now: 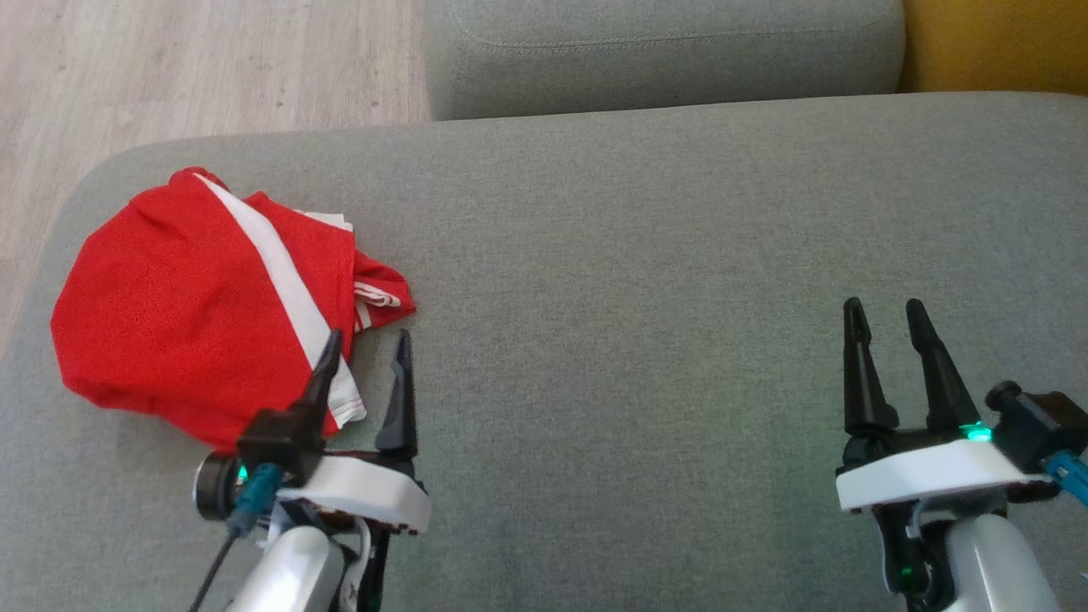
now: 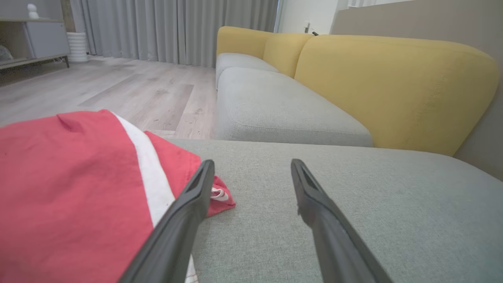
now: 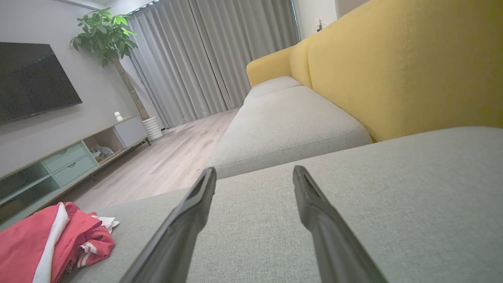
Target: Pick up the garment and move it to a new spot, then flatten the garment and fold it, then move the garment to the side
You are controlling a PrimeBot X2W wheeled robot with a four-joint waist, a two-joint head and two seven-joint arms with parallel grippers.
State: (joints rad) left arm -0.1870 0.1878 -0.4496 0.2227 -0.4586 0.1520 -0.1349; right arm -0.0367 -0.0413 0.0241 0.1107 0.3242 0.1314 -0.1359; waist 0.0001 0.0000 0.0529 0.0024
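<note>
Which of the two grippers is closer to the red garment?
The left gripper, right beside the red garment; the right gripper hangs far off across the grey cushion.

- Head view: set high, looking steeply down on the grey woven-fabric sofa seat (image 1: 646,255). The pale wood-plank floor (image 1: 195,68) lies at top left, the left gripper (image 1: 368,334) at lower left, the right gripper (image 1: 883,303) at lower right.
- Left wrist view: set low and close over the seat, facing along its own two dark fingers (image 2: 198,196) toward the mustard-yellow upholstered backrest (image 2: 393,86) and the grey pleated curtains (image 2: 177,27).
- Right wrist view: low, tilted, facing the same end of the room, with the black wall-mounted television (image 3: 31,82) at left.
- Shared: the crumpled red garment with a white stripe (image 1: 187,306) appears in all three views. It is nearest in the left wrist view and well apart in the right wrist view.
</note>
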